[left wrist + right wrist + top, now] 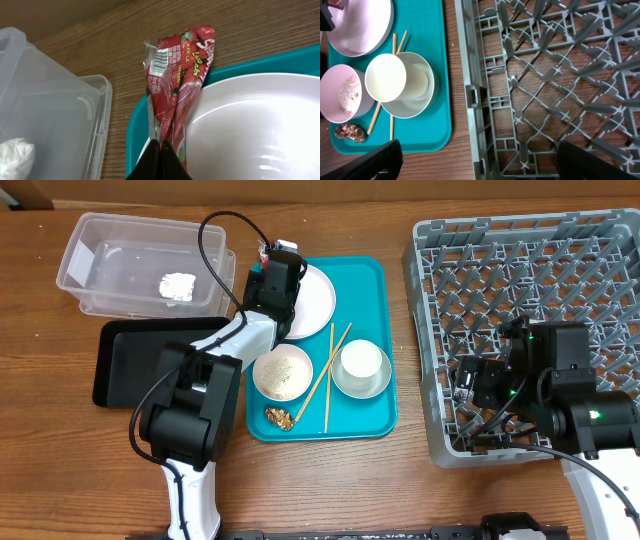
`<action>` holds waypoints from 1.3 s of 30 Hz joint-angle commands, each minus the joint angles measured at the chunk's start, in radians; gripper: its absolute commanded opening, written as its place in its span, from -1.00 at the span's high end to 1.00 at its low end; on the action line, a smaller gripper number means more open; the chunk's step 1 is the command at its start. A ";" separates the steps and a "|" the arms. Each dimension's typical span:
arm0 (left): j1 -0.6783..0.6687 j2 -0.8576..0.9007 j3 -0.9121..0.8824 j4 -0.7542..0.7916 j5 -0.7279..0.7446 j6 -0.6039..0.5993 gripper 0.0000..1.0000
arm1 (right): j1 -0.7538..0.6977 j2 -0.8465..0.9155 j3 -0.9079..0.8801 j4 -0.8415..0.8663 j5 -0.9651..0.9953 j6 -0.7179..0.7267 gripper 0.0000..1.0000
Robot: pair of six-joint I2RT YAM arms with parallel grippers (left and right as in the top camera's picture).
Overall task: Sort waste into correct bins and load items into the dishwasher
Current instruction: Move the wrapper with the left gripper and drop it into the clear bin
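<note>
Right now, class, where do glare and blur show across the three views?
Left wrist: glare whitens the plate, and the clear tub looks soft; the red wrapper is sharp. Right wrist: the fingers at the bottom corners are dark blurs. Overhead: evenly lit, sharp.

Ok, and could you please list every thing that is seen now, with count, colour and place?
clear plastic tub: 1, transparent, table's far left
paper wad: 1, white, inside the tub
black tray: 1, black, beside the tub
teal serving tray: 1, teal, centre
plate: 1, white, on the serving tray
bowls: 2, white, on the serving tray
rice grains: loose, white, in one bowl
cup: 1, white, in the other bowl
chopsticks: 2, wooden, between the bowls
food scrap: 1, brown, serving tray corner
snack wrapper: 1, red, held
dish rack: 1, grey, right
table: 1, brown wood
left gripper: shut on the wrapper
right gripper: open, over the rack's edge
</note>
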 commanded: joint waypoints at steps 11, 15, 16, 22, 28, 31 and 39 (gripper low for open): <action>-0.027 -0.303 0.017 -0.241 -0.040 -0.067 0.92 | 0.004 -0.016 0.018 0.005 -0.008 0.005 -1.00; 0.010 -0.395 0.017 -0.323 0.061 -0.096 0.92 | 0.004 -0.016 0.018 0.005 -0.008 0.005 -1.00; 0.026 -0.410 0.017 -0.344 0.074 -0.115 0.92 | 0.004 -0.016 0.018 0.005 -0.008 0.004 -0.99; 0.185 -0.428 0.017 -0.446 0.190 -0.240 0.91 | 0.004 -0.016 0.018 0.000 -0.008 0.005 -1.00; 0.370 -0.403 0.017 -0.448 0.353 -0.349 0.92 | 0.004 -0.016 0.018 0.000 -0.008 0.005 -1.00; 0.422 -0.380 0.017 -0.436 0.388 -0.353 0.92 | 0.004 -0.016 0.018 0.001 -0.008 0.005 -1.00; 0.441 -0.334 0.017 -0.438 0.394 -0.351 0.44 | 0.004 -0.016 0.018 0.002 -0.008 0.005 -1.00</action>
